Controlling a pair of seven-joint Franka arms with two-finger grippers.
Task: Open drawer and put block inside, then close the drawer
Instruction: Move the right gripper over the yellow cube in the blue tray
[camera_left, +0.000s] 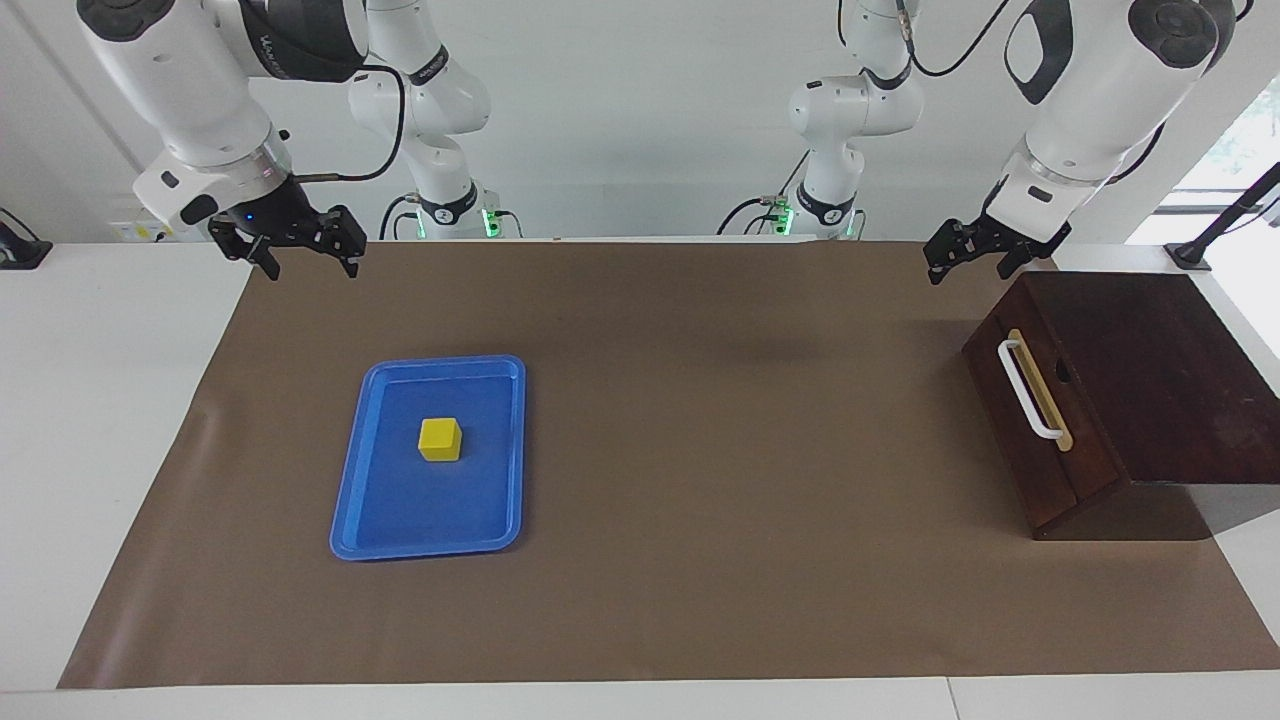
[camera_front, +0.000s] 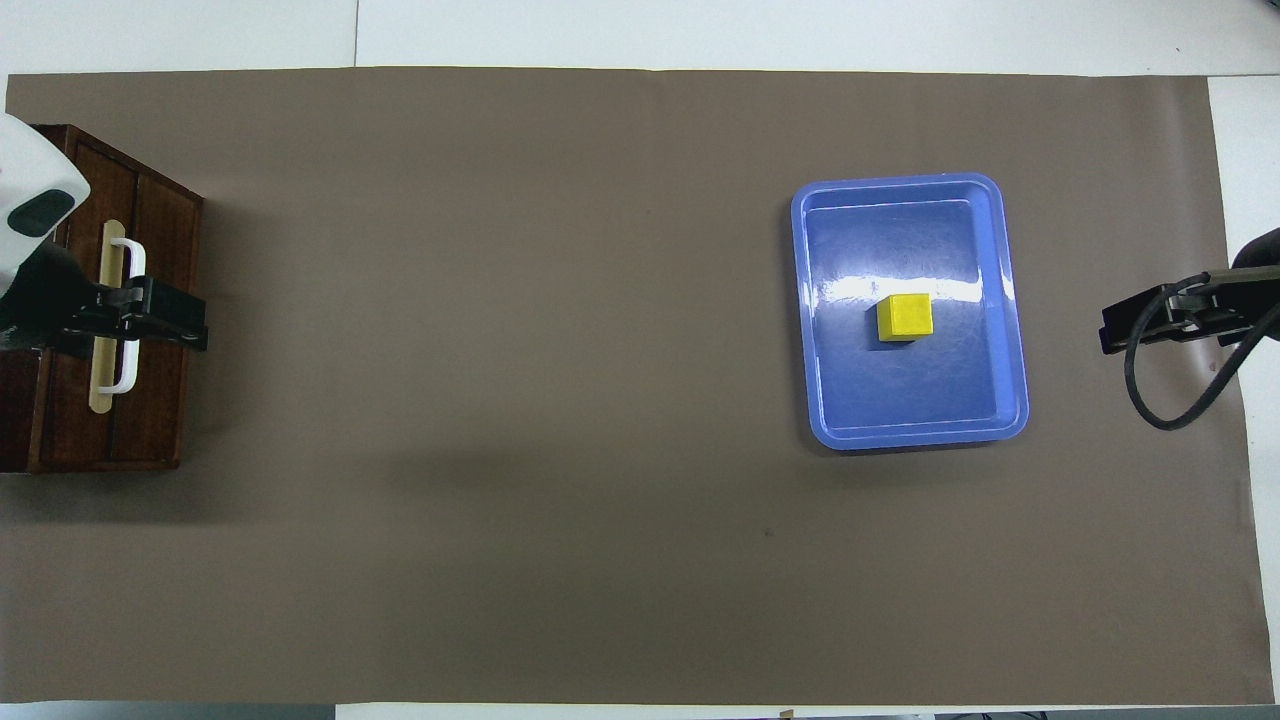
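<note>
step: drawer (camera_left: 1040, 420) shut, opening not begun | block (camera_left: 439, 438) on blue tray (camera_left: 352, 480), frame lower-left | left gripper (camera_left: 968, 255) jaws apart, raised upper right nr drawer | right gripper (camera_left: 290, 245) jaws apart, upper left | next: white handle (camera_left: 1025, 390) to be gripped & pulled

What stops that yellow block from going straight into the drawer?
The drawer itself: it is shut, its front flush with the box. Otherwise only bare mat lies between the block, sitting in the blue tray, and the drawer.

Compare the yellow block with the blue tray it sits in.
The block is a small yellow cube; the tray is wide, flat and blue, with a raised rim. The block rests inside the tray, while the tray lies directly on the brown mat. Both are at the right arm's end of the table.
</note>
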